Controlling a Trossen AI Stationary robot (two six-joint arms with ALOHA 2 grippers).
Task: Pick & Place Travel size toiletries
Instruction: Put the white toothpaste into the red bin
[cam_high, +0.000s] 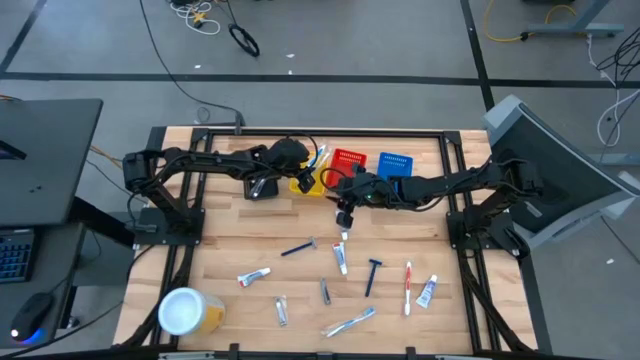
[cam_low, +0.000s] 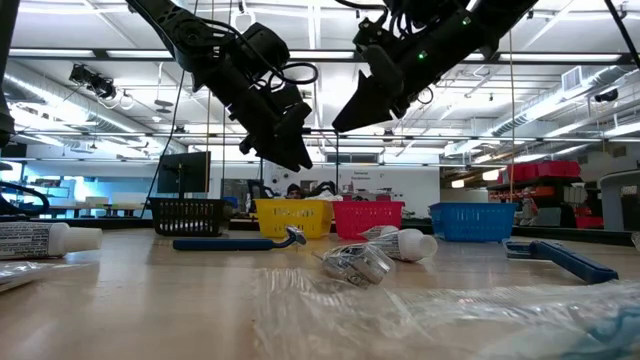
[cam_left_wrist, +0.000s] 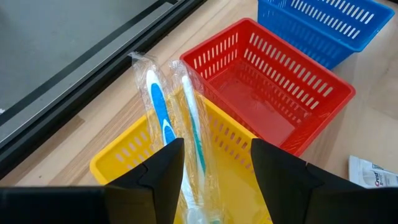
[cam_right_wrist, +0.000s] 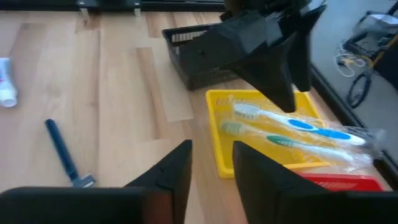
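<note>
Two wrapped toothbrushes (cam_left_wrist: 160, 106) (cam_right_wrist: 292, 124) lie in the yellow basket (cam_high: 303, 184). Their brush heads are inside it and their handle ends lean out over its rim toward the red basket (cam_high: 349, 160). My left gripper (cam_left_wrist: 217, 162) hangs open just above the yellow basket, one finger on either side of the toothbrushes. My right gripper (cam_right_wrist: 211, 165) hovers open over a white tube near the table's middle (cam_high: 344, 218), with nothing between its fingers. More toiletries lie toward the near edge: a blue razor (cam_high: 298, 248), white tubes (cam_high: 253, 276) (cam_high: 341, 255) and silvery packets (cam_high: 281, 310).
A row of small baskets stands at the far side: black (cam_high: 262, 187), yellow, red and blue (cam_high: 394, 163). A yellow tub with a white lid (cam_high: 185, 310) sits at the near left corner. The wooden strip between the baskets and the scattered items is bare but for a white tube.
</note>
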